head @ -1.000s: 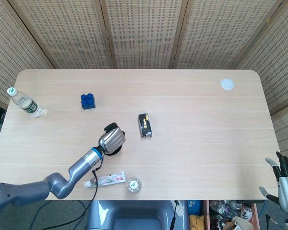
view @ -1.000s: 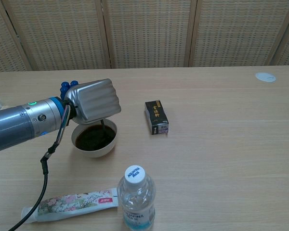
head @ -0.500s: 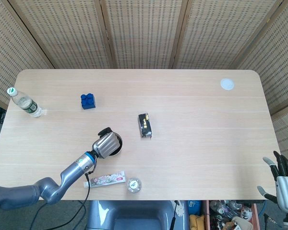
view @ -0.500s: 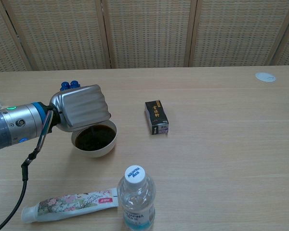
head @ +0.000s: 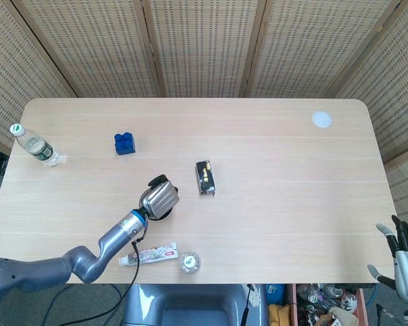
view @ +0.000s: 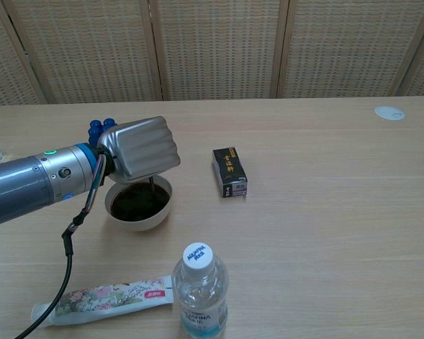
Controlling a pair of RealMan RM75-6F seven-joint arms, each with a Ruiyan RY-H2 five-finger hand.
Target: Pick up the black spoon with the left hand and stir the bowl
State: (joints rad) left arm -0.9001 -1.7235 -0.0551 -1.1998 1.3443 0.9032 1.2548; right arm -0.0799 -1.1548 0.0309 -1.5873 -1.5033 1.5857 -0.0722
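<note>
The left robot hand (view: 140, 148) is seen in the chest view with its fingers curled closed above the bowl (view: 139, 203), and a thin dark spoon (view: 150, 184) handle is seen running down from under it into the dark contents. The grip itself is hidden by the back of the hand, so the spoon is probably held, though this cannot be confirmed. From the head view the bowl is almost wholly covered by the hand — only a dark sliver of rim is left showing.

The right robot hand (head: 401, 253) is shown only in the head view, off the surface (head: 279, 136) at the lower right corner, fingers spread and holding nothing.

Two water bottles are counted: one (view: 200, 291) at the near edge, one (head: 34, 145) at the far left. One blue block (head: 124, 143), one black box (head: 205, 177), one toothpaste tube (view: 102, 298) and one white disc (head: 321, 119) are also present.
</note>
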